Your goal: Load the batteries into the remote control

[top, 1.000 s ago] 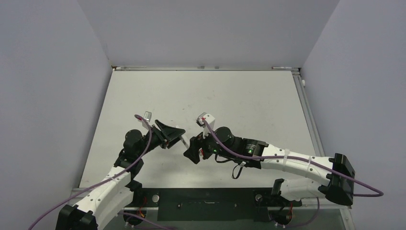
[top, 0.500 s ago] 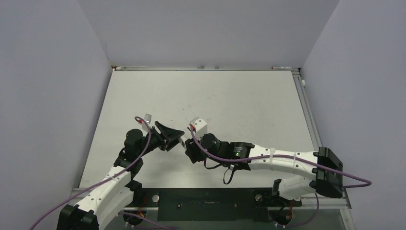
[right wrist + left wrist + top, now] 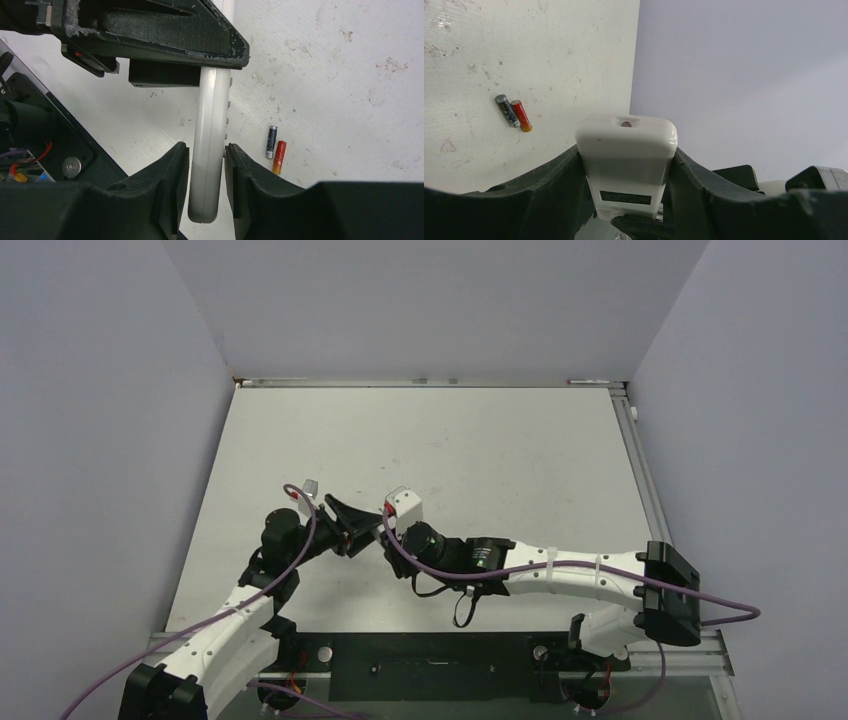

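1. The right arm (image 3: 560,575) is reaching further left than a second ago. It is bringing the right gripper (image 3: 207,152) from well apart to straddling the free end of the remote (image 3: 625,142). The left arm is keeping its place.
2. The table (image 3: 480,440) is bearing the two batteries, which are lying untouched below the raised remote.
3. The left gripper (image 3: 625,155) is clamping the remote by its narrow edges and holding it clear of the table.
4. The right gripper's fingers are flanking the remote's flat faces, one on the button side and one on the back. Whether they are pressing yet, I cannot tell.
5. The remote is looking light, stiff and smooth, so it is likely slippery. The flat faces near the end seem the safest place to hold it, leaving the back cover free.
6. The dark battery (image 3: 507,111) and the red battery (image 3: 520,115) are lying side by side, touching or nearly so. Being tiny and round, they are likely to roll, so each wants pinching across its middle.
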